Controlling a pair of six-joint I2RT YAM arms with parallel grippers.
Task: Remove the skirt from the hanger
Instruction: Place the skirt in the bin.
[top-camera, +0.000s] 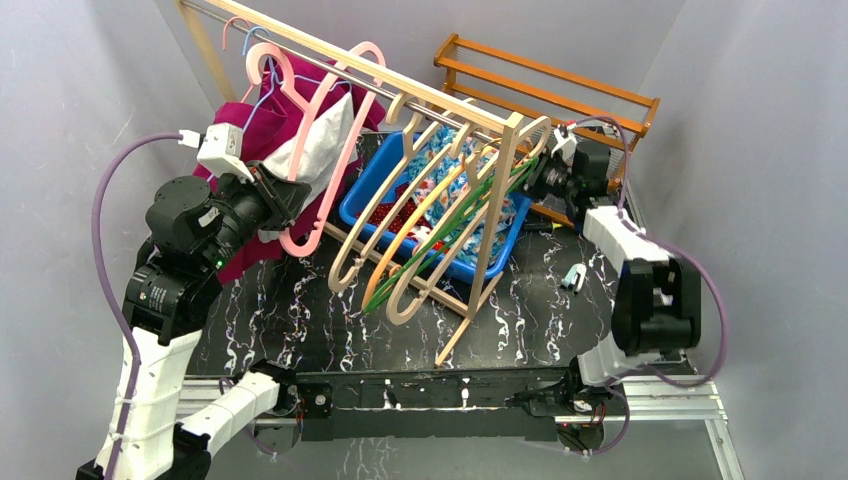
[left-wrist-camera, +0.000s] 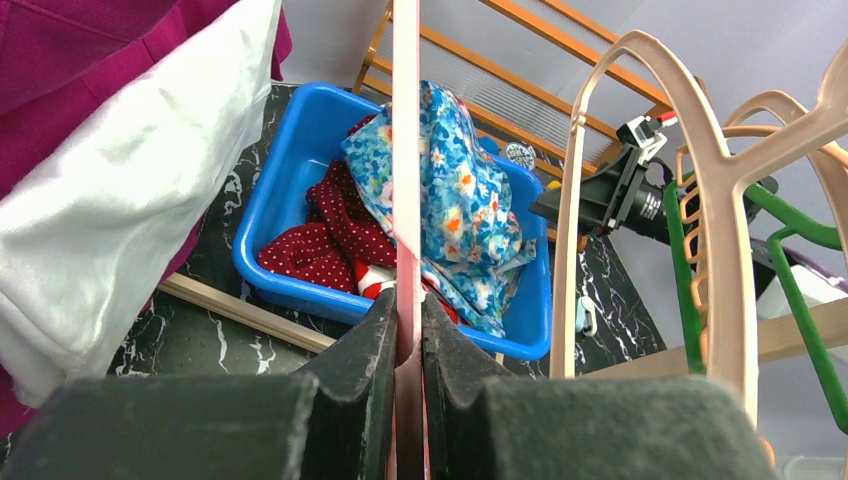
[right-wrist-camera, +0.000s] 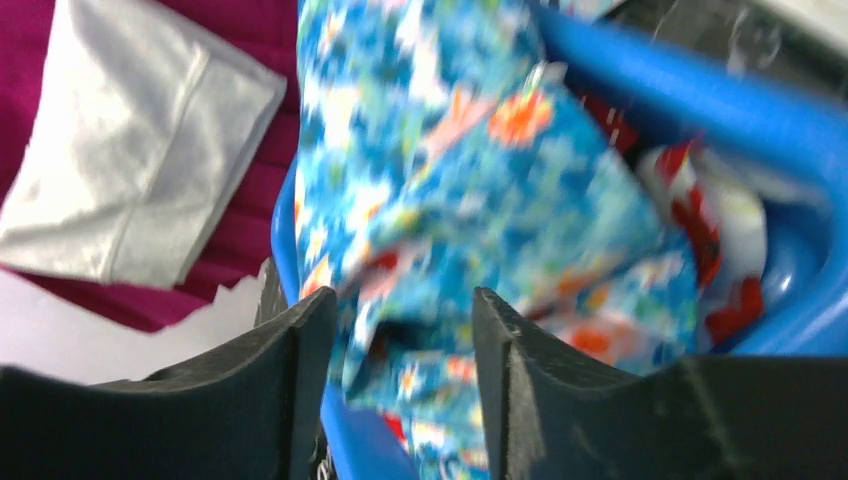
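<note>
1. Grey walls enclose a black marbled table (top-camera: 300, 310); a wooden rack (top-camera: 454, 320) leans across it, strung with beige hangers (top-camera: 345, 255) and one green hanger (top-camera: 450, 235).
2. Left gripper (left-wrist-camera: 408, 330): I see its fingers clamped on the thin bar of a pink hanger (left-wrist-camera: 406, 150), which runs straight up between them. That hanger hangs at the left end of the rack.
3. Right gripper (right-wrist-camera: 400, 310): fingers are apart, with nothing pinched between them. It hangs above the bin (left-wrist-camera: 285, 190), pointing nearly level across it.
4. Skirt (left-wrist-camera: 450, 190): I take the blue floral cloth for it. It lies off the hanger, heaped in the blue bin and draped over the far rim. The right wrist view shows it blurred, directly under the parted fingers.
5. A red dotted garment (left-wrist-camera: 320, 240) lies in the same bin, beside and partly under the skirt.
6. A magenta garment (top-camera: 265, 120) and a white cloth (top-camera: 325, 145) hang at the rack's left end, just beside the left gripper.
</note>
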